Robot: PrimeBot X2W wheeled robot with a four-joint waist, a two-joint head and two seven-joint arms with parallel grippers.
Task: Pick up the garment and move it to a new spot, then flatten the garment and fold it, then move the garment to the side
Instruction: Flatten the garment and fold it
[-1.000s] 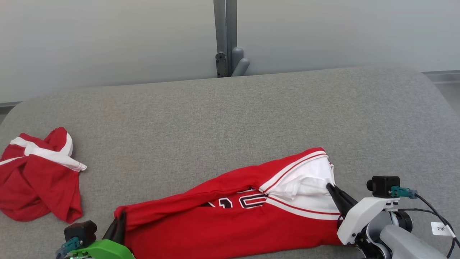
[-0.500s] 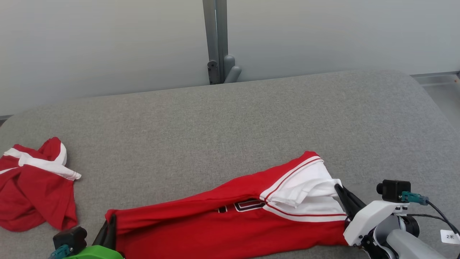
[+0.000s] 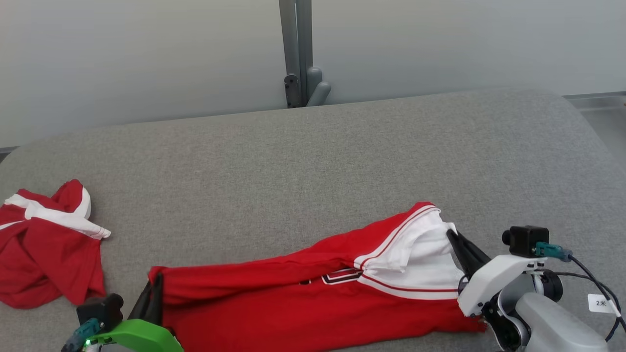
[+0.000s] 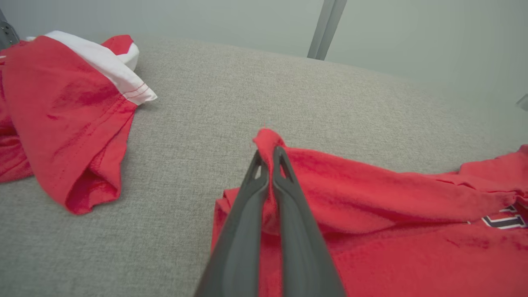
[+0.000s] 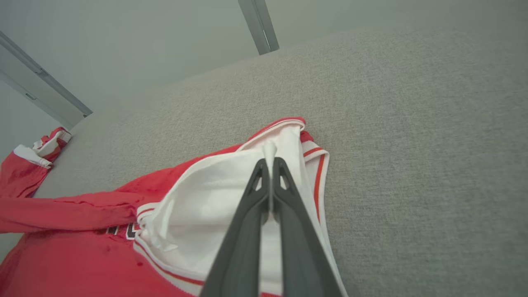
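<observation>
Grey fabric surface (image 3: 313,161) carries two red-and-white garments: a crumpled heap (image 3: 44,249) left of the stretched jersey (image 3: 293,303), whose two ends left pincer (image 3: 156,287) and right pincer (image 3: 450,234) clamp.

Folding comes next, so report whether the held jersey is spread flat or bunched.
Bunched: the jersey lies rolled over itself, lettering half hidden, pinched by left gripper and right gripper.

A "2" followed by an unclear character was printed on a small white tag (image 3: 600,303) at the lower right of the head view. The outlined lettering (image 3: 342,276) on the garment (image 3: 293,308) was half hidden in a fold and could not be read.
</observation>
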